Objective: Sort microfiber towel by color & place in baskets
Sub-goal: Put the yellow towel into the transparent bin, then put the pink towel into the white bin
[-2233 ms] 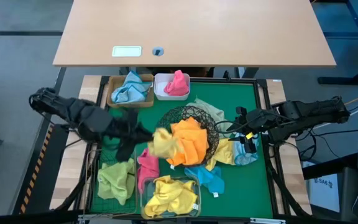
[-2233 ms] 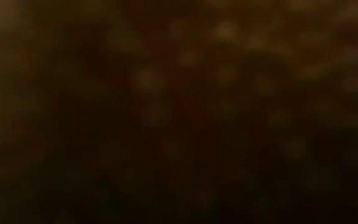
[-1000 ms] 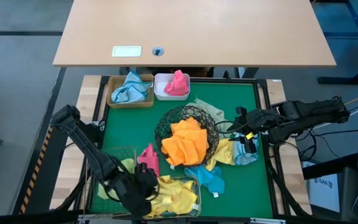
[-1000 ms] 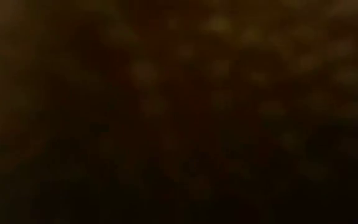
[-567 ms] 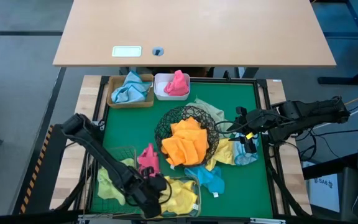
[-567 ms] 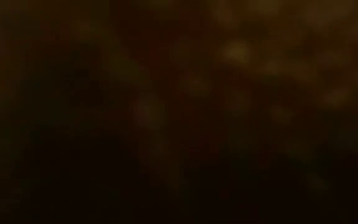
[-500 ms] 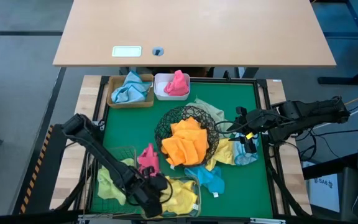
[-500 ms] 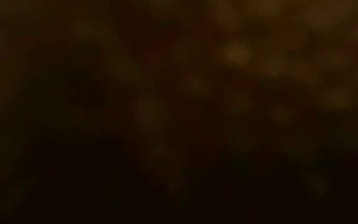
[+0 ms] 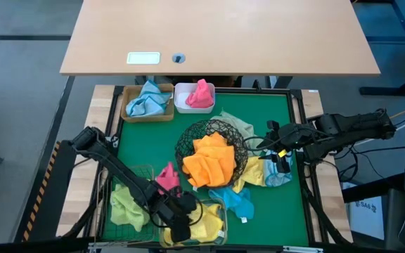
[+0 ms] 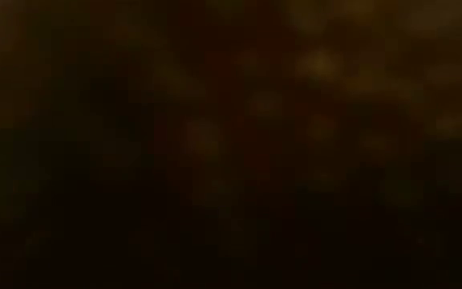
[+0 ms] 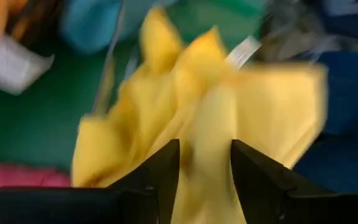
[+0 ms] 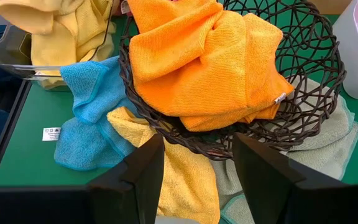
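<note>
- At the near edge of the green counter [image 9: 273,211], the left pincer [image 9: 181,226] is hovering over the clear plastic box [image 9: 220,228], which is holding yellow towels [image 9: 206,223]; from above, its fingers are lost in the dark of the arm.
- The left wrist view is showing what the high view is not: the two dark fingers [image 11: 160,171] are standing apart, with the blurred yellow cloth filling the gap beyond them, and I cannot tell whether they are touching it.
- The right wrist view is giving the round black wire bowl [image 9: 188,137] side-on, with the orange towel [image 9: 213,160] piled inside; a blue towel [image 9: 236,200] and a loose yellow towel [image 9: 253,174] are lying against its base, and a pale green towel [image 9: 241,125] is spreading from under its near right side.
- The right pincer [image 9: 271,138] is waiting beside the bowl, fingers parted.
- The low view is giving only a dark brown blur.
- Along the far edge, the tan square tray [image 9: 126,112] is holding a light blue towel [image 9: 146,102], and the white plastic tub [image 9: 183,105] just beside it is holding a pink towel [image 9: 201,95].
- The green wire-mesh square basket [image 9: 143,171] is sitting left of the clear box with a green towel [image 9: 126,205] in it; the left arm is crossing over it and hiding part of it.
- A second pink towel [image 9: 169,177] is lying loose between the mesh basket and the bowl.
- Compared with half a second ago, the left pincer has been sliding a little farther over the clear box; the right arm and all the towels outside the box are staying as they were.
</note>
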